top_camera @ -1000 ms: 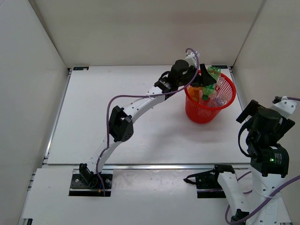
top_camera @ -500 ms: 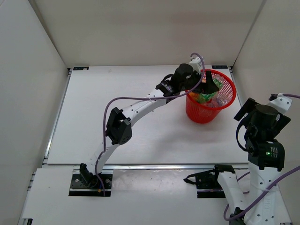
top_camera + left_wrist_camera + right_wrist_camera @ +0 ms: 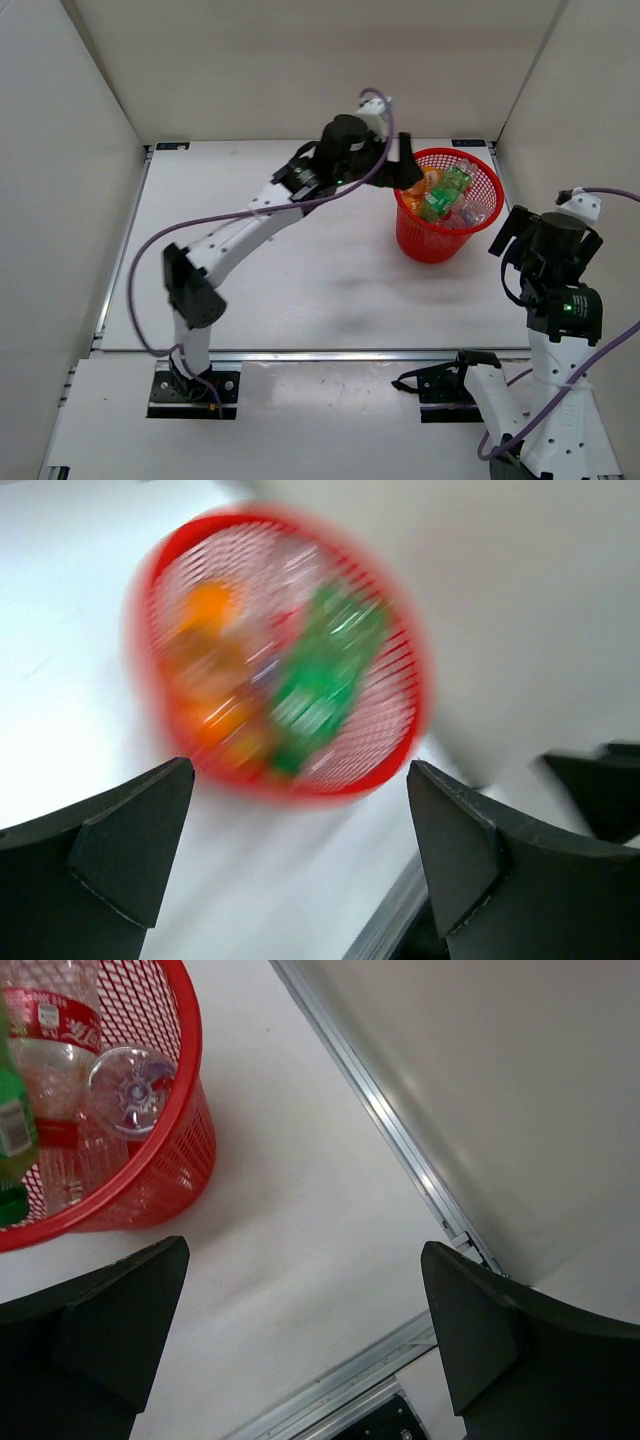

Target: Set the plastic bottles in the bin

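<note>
Plastic bottles [image 3: 455,205] lie heaped inside the bin [image 3: 430,243], the round red mesh basket standing upright at the far right of the white surface [image 3: 300,280]. From overhead I can pick out a green bottle [image 3: 448,190] lying across the top of the pile. An orange bottle [image 3: 424,184] sits beside it toward the left rim, with clear ones toward the right. My right wrist camera shows a clear bottle with a red label [image 3: 48,1022] against the basket wall and the round base of another clear bottle [image 3: 130,1090] next to it. How many are in there altogether I cannot tell.

My left arm [image 3: 250,215] reaches across the surface, and the left jaws hang just beside the bin's left rim. They are released, spread wide with nothing between the fingers [image 3: 125,845]. That wrist view is smeared, but the basket with green and orange inside it reads clearly.

My right arm [image 3: 560,300] stands at the near right, well apart from the bin. The right jaws are likewise released and grip nothing. They look down at the bin's wall and the metal rail [image 3: 400,1140] along the surface's edge.
</note>
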`<state>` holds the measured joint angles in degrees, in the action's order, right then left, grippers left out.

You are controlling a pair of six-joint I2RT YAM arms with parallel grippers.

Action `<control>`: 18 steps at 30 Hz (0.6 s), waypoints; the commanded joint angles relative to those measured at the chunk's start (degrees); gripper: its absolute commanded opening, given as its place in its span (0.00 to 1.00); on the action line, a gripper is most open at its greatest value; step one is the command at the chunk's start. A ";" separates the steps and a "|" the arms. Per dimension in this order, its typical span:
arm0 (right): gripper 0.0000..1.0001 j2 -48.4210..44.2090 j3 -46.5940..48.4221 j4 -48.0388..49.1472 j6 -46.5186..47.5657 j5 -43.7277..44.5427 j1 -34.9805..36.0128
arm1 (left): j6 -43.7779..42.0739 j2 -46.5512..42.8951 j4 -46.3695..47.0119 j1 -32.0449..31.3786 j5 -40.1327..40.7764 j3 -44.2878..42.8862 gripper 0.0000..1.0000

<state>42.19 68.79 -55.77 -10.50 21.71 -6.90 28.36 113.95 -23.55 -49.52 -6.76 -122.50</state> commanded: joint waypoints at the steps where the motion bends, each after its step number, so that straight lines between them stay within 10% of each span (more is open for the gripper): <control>1: 0.99 0.52 -0.76 -3.11 1.54 -2.29 -0.49 | -4.36 -17.21 -15.10 3.81 12.33 13.82 0.99; 4: 1.00 -1.15 -6.36 -2.60 2.25 -7.45 -0.93 | -2.10 -37.05 -17.66 5.47 24.93 38.51 0.99; 9: 0.99 -5.54 -10.53 -1.27 -2.40 -17.40 0.04 | 2.58 -62.77 -33.82 28.03 26.00 61.20 0.98; 18: 0.99 -5.53 -13.07 -6.29 -9.18 -18.18 6.27 | -1.91 -72.28 -41.85 29.22 31.56 65.28 0.99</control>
<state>38.79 56.55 -62.15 -15.57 6.55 -2.28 27.38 42.30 -63.61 -18.41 24.45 -57.58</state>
